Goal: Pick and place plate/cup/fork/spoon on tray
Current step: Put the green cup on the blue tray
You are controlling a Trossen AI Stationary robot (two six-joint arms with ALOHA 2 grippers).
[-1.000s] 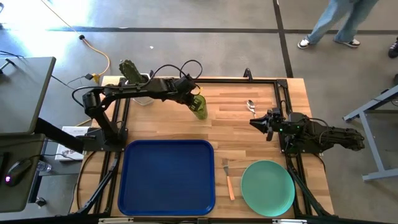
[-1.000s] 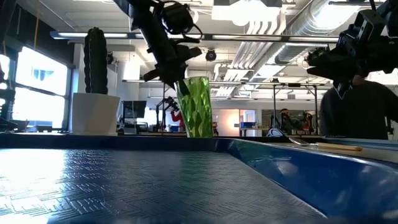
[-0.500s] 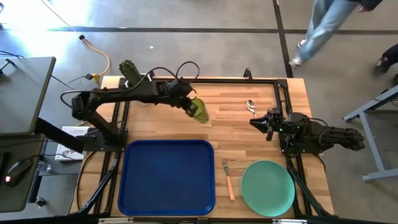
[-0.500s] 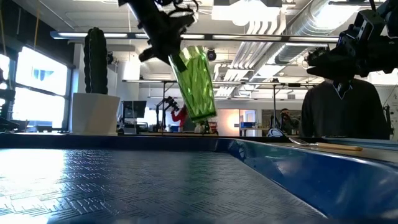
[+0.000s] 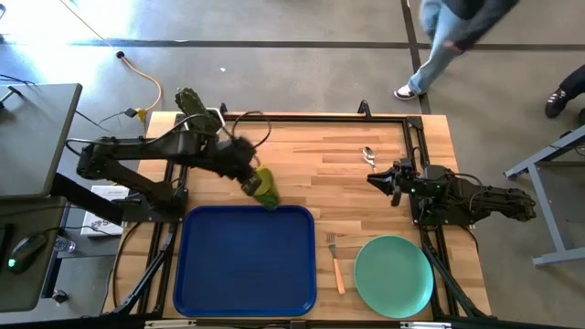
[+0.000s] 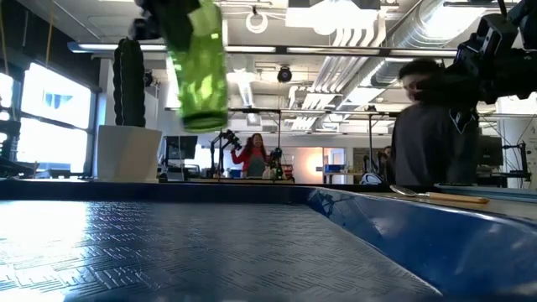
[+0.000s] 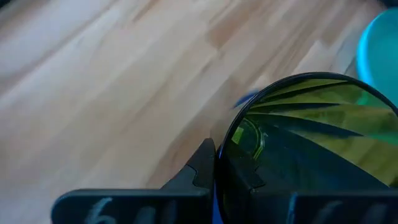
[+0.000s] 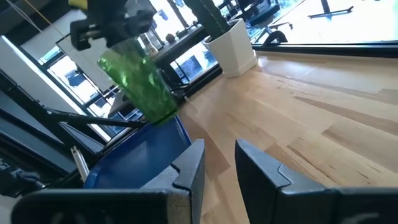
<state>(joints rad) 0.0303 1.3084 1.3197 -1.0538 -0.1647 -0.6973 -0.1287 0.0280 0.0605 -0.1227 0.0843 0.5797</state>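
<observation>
Two dark arms reach over the wooden table (image 5: 347, 196); only the left one carries anything. The left gripper (image 5: 249, 180) is closed on the small translucent olive-green cup (image 5: 265, 189), gripping it near the rim, and holds it tilted in the air right at the far rim of the large dark blue rectangular tray (image 5: 245, 260). From table height the cup (image 6: 197, 63) hangs well clear of the tray floor (image 6: 168, 252), with open air beneath it. In the left wrist view the cup's wall is pinched between the closed fingers, its mouth opening to the right, with bare wood beyond it.

Just below and ahead of that gripper, the whole tray floor lies bare inside its raised rim. Behind the gripper, at the table's far left corner, stands a white hexagonal pot with a green cactus (image 5: 194, 108), well apart from the cup.

Over by the table's right edge the right gripper (image 5: 384, 179) hovers with its fingers (image 8: 186, 168) a small gap apart, holding nothing. Just beside it, towards the far edge, lies the small silver spoon (image 5: 368, 155). On its near side, the round mint-green plate (image 5: 393, 276) sits on the wood beside the tray's right rim, and the small orange-handled fork (image 5: 335, 263) lies in the narrow strip between plate and tray. A person (image 5: 448, 37) walks on the floor beyond the table.
</observation>
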